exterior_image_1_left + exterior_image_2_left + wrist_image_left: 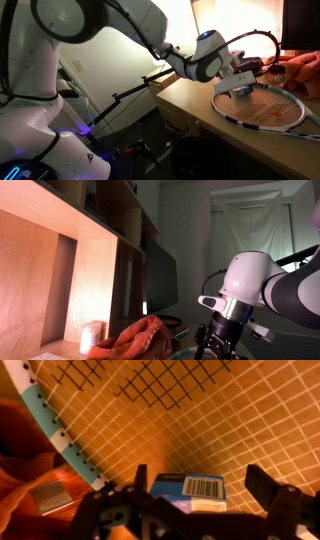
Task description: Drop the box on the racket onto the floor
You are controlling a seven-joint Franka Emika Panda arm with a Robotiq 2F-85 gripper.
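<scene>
The racket (268, 108) lies flat on a wooden table, with its string bed filling the wrist view (200, 410) and its white-and-teal frame (55, 430) at the left. The box (190, 488), pale blue-white with a barcode, lies on the strings. My gripper (200, 478) is open, with one dark finger on each side of the box and a gap on both sides. In an exterior view the gripper (240, 88) points down over the far part of the racket head. The dark floor (130, 160) lies below the table's edge.
The wooden table (200, 125) ends at an edge to the left of the racket. An orange cloth (140, 340) lies beside the racket, with a white roll (92, 335) near wooden shelves. A small grey object (50, 498) sits outside the racket frame.
</scene>
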